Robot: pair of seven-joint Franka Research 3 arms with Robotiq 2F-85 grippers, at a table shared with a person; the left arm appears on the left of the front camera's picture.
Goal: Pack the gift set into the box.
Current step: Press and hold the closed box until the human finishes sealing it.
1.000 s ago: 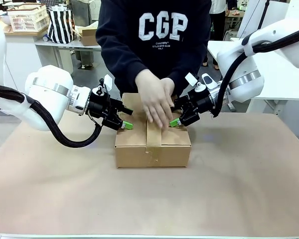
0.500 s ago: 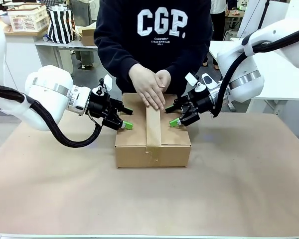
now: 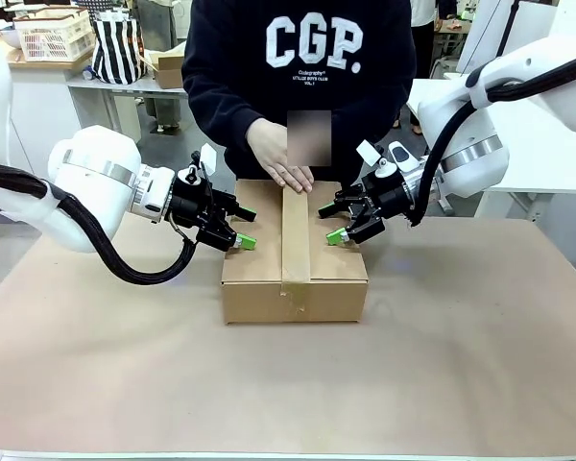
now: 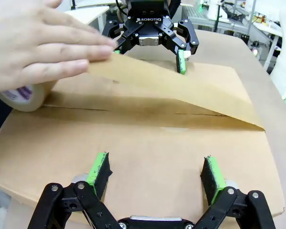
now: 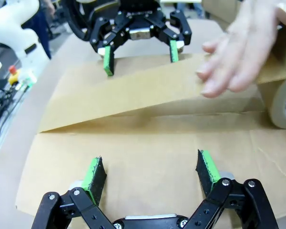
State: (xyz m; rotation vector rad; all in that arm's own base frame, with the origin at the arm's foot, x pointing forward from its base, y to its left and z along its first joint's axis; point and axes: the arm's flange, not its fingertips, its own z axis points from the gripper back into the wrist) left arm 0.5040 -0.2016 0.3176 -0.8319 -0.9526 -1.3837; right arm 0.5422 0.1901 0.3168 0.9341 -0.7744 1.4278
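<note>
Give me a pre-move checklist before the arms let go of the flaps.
1. Left hand open, pads pressing down on the box top: ok.
2. Right hand open, pressing its side of the top: ok.
3. Flaps closed flat under both hands: ok.
4. Tape strip stuck down: not ok; in the wrist views it lifts off the seam toward the far edge.
5. Person's hands clear of the box: not ok; they rest at the far edge, by the tape roll.
6. Gift set inside: cannot tell, box is shut.

Brown box [image 3: 294,279], tan tape [image 3: 295,235], green-padded black fingers [image 4: 99,168], navy white-lettered sweatshirt [image 3: 307,67]
</note>
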